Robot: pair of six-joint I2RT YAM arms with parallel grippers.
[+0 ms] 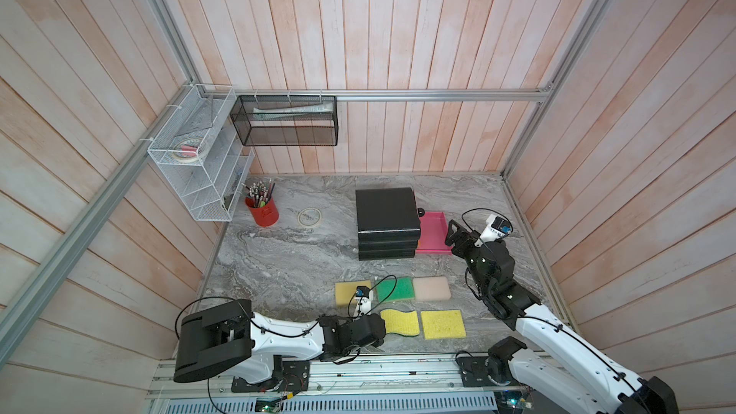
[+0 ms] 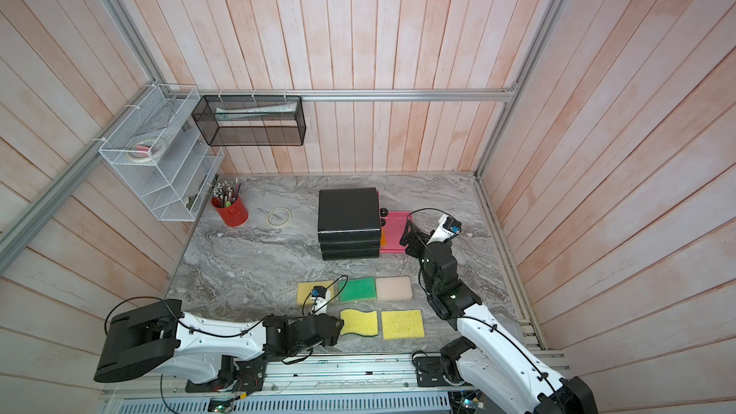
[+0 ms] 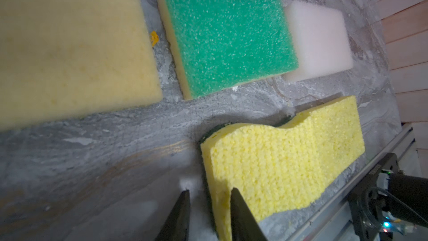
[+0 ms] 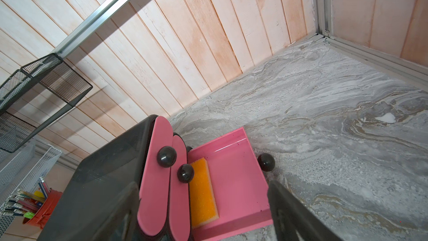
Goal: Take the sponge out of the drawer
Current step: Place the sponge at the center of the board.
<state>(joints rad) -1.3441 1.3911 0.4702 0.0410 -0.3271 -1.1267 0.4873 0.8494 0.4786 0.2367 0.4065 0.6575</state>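
Observation:
An orange sponge lies in the pulled-out pink drawer at the bottom of the black drawer unit, tucked against the unit's front. In a top view only a sliver of the sponge shows. My right gripper hovers over the drawer, open and holding nothing. My left gripper is low at the near end of a wavy yellow sponge that rests on the table. Its fingers stand apart astride the sponge's edge, one on top, the other clear of its side.
Beside the wavy sponge lie a square yellow sponge, a tan one, a green one and a pale pink one. A red pen cup and a tape roll sit far left. Wire baskets hang on the walls.

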